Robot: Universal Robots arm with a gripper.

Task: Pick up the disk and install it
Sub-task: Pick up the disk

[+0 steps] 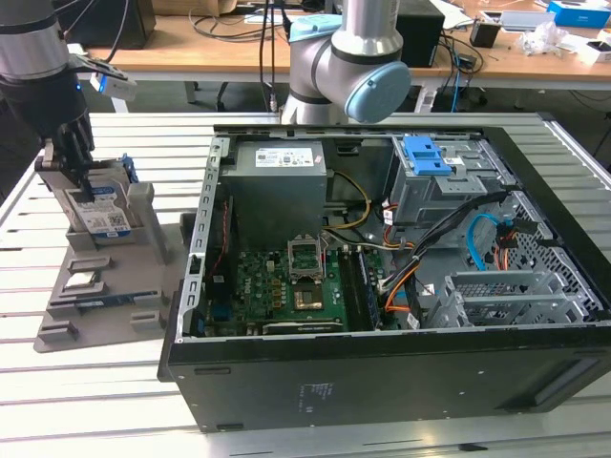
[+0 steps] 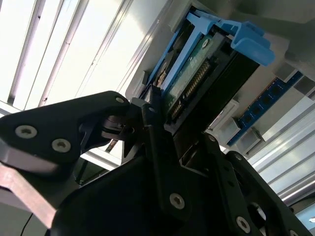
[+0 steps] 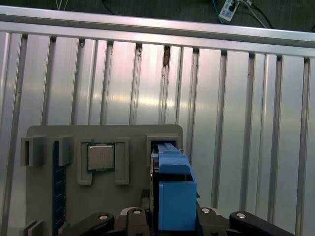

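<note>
gripper [image 1: 80, 179] directly above the disk [image 1: 101, 212], jaws look clamped across its thin faces; disk upright on edge in grey holder [image 1: 115, 286], well apart from the case [image 1: 382, 382]

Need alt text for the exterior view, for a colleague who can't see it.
The gripper is closed on the disk, standing upright in a grey holder at the exterior view's left. To the right an open computer case lies on the slatted table, motherboard exposed.
</note>
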